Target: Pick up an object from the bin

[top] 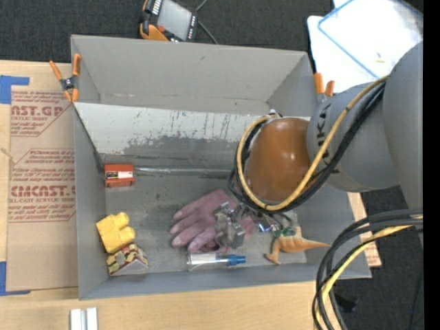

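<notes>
End effector (pixel 231 231) over limp mauve glove (pixel 196 218), seemingly rubber, grip unclear, blue-capped clear tube (pixel 213 259) beside

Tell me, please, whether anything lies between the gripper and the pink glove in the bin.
Nothing visible does. The gripper sits right at the right end of the glove, and nothing lies on the glove there. The tube lies beside it toward the near wall and the dinosaur to its right, neither between them.
</notes>
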Controlling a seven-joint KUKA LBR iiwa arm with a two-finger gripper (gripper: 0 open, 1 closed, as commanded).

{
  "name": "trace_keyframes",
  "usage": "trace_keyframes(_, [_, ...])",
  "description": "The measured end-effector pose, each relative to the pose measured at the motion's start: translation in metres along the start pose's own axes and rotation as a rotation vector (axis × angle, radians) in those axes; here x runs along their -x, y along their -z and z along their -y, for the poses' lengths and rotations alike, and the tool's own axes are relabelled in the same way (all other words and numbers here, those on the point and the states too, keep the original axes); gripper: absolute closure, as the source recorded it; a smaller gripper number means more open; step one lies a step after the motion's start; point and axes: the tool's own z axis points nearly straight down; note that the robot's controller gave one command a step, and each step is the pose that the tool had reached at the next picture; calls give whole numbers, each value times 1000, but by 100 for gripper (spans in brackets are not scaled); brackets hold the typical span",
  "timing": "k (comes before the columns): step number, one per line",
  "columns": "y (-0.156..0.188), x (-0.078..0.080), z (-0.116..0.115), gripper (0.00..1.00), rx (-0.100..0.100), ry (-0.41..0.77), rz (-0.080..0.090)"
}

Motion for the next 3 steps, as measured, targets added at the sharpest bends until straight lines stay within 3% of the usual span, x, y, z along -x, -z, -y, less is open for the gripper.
trace_keyframes(1, [3, -7, -2, 100, 6, -1, -19])
trace_keyframes(2, [21, 13, -37, 100, 7, -68, -12])
trace_keyframes(3, [38, 11, -12, 100, 2, -3, -9])
